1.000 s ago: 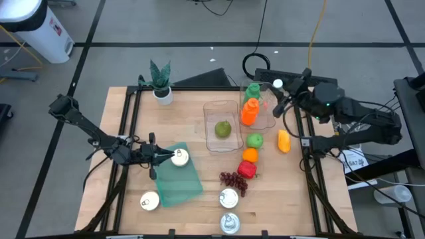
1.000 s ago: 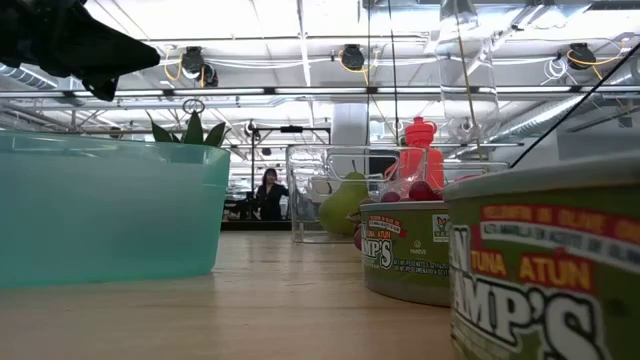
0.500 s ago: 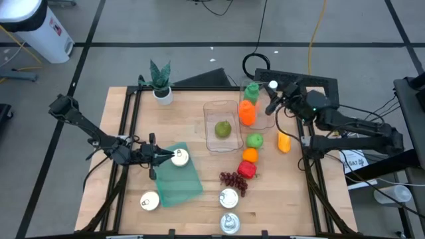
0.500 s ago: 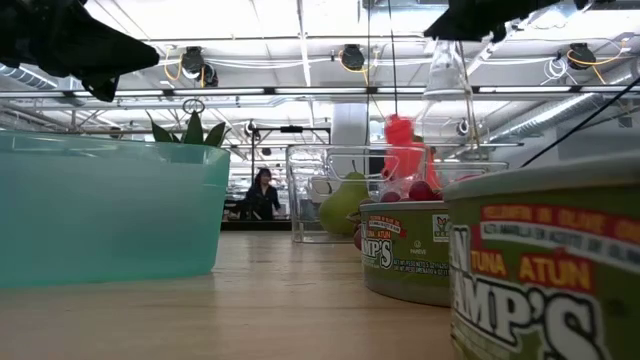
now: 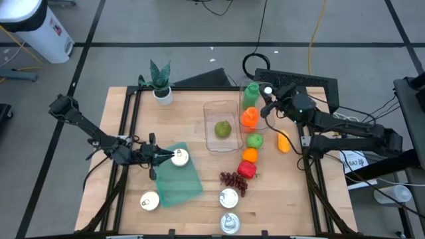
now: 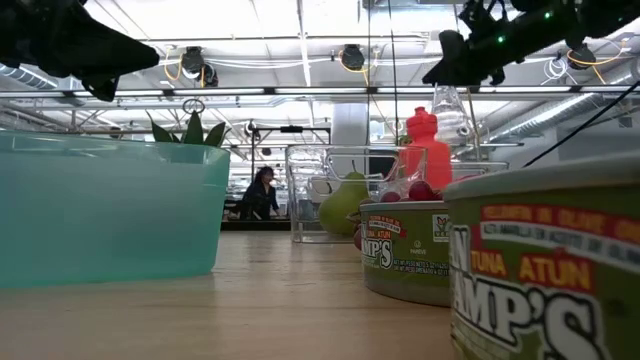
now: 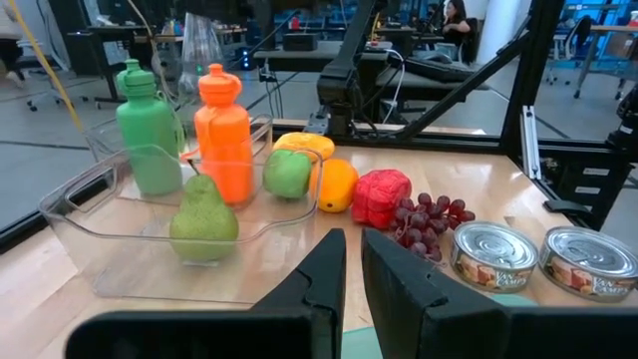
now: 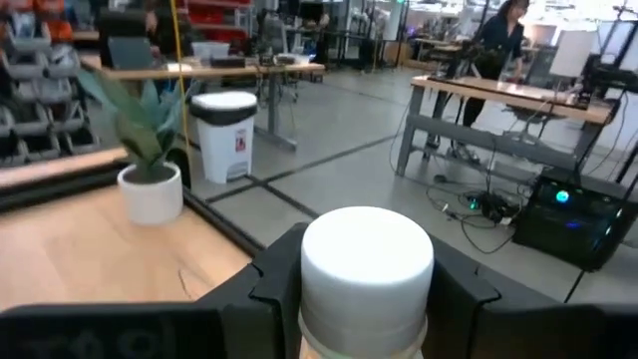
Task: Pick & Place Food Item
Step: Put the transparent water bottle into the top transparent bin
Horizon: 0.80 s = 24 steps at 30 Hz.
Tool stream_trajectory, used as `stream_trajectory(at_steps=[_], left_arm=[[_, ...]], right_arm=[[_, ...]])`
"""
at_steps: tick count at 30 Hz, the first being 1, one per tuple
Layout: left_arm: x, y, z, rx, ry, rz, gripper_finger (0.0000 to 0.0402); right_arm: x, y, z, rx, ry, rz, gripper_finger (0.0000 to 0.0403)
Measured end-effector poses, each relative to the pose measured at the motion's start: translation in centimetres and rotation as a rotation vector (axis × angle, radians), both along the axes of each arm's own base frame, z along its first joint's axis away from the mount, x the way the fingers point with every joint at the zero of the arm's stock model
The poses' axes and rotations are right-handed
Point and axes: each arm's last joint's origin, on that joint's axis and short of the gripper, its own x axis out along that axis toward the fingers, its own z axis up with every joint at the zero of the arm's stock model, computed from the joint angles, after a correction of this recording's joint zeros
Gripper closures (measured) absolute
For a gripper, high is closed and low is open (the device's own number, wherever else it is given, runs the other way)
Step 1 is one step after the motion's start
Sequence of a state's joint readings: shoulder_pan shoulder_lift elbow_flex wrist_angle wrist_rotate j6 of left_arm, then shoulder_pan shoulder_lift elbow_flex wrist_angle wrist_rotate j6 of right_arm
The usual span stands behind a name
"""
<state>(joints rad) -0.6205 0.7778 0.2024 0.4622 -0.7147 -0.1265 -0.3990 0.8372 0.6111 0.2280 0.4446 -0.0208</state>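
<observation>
The right gripper (image 5: 267, 99) grasps a clear, white-capped plastic bottle (image 8: 366, 267) upright, above the worktop's far right edge, beside the clear rectangular plastic tray (image 5: 214, 106). The left gripper (image 5: 164, 157) is nearly closed, empty.

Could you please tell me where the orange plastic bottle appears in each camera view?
High view: orange plastic bottle right of the clear plastic tray.
Low view: bottle right of centre, behind the tray.
Left wrist view: bottle beside the tray.
Right wrist view: not visible.
Shared landmark: the tray.
</observation>
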Motion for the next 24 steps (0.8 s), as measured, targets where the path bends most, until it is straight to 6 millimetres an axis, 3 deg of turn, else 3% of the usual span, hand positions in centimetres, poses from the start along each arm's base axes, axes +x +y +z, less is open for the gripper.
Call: stream_trajectory(at_steps=[9,15,18,24], left_arm=[[0.0,0.0,0.0,0.002,0.003,0.000,0.0352],[0.0,0.0,0.0,0.002,0.003,0.001,0.0352],[0.0,0.0,0.0,0.001,0.002,0.001,0.0352],[0.0,0.0,0.0,-0.005,0.002,0.001,0.0352]], right_arm=[[-0.5,-0.3,-3.2,0.011,-0.112,-0.031,0.0276],[-0.6,-0.3,-4.0,0.026,-0.088,-0.029,0.0272],[-0.6,-0.2,-3.9,0.027,-0.105,-0.021,0.0249],[-1.0,0.0,-3.7,-0.002,-0.105,-0.018,0.0163]])
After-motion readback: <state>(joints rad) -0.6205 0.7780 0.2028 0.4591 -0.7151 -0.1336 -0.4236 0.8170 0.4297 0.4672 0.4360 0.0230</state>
